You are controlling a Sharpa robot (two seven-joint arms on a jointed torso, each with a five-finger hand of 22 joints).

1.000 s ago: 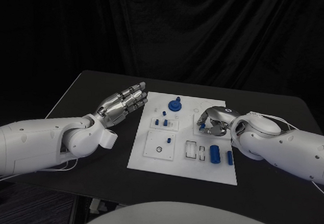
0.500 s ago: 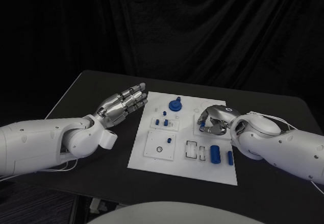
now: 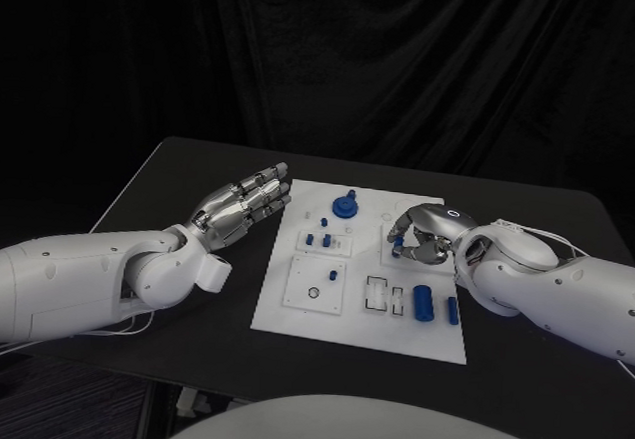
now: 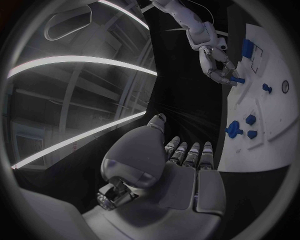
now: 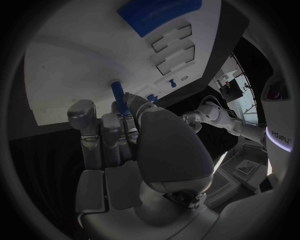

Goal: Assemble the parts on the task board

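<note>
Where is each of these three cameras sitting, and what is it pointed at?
Head view: on the robot's head, looking down at the task board; both arms enter.
Left wrist view: behind the flat left hand, facing across the board.
Right wrist view: behind the right hand, which pinches a blue peg.
Shared: board, right hand, peg.

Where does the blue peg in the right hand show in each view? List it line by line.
Head view: blue peg under the right hand, on the board's right half.
Left wrist view: peg at the far hand's fingertips.
Right wrist view: peg pinched, tip toward the board.
Shared landmark: the white task board.
</note>
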